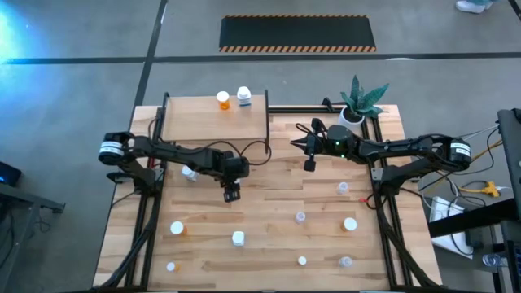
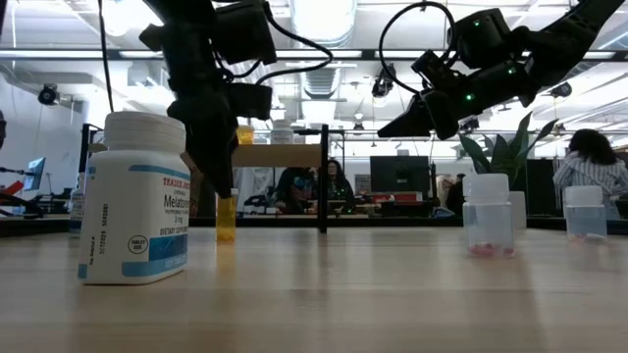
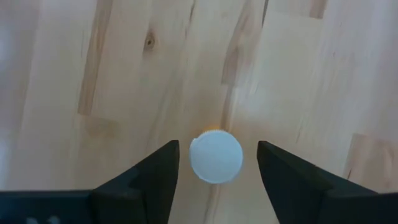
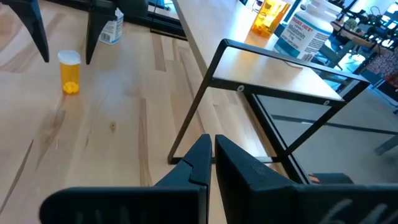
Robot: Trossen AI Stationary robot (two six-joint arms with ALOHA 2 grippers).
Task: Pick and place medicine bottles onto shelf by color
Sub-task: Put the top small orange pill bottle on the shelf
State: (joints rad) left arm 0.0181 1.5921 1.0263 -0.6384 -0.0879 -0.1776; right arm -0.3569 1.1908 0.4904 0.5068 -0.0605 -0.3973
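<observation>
While the left gripper (image 3: 216,163) hangs with jaws open around an orange bottle (image 3: 216,155) on the desk (image 1: 269,203), the right gripper (image 4: 211,155), jaws closed, hovers beside the shelf (image 1: 195,122).

Left hand (image 1: 232,194) mid-table; two bottles (image 1: 223,100) on shelf (image 1: 195,122).

Orange bottle (image 3: 216,155) upright on tabletop; two bottles (image 1: 233,98) on shelf (image 1: 195,122), others apparently scattered.
</observation>
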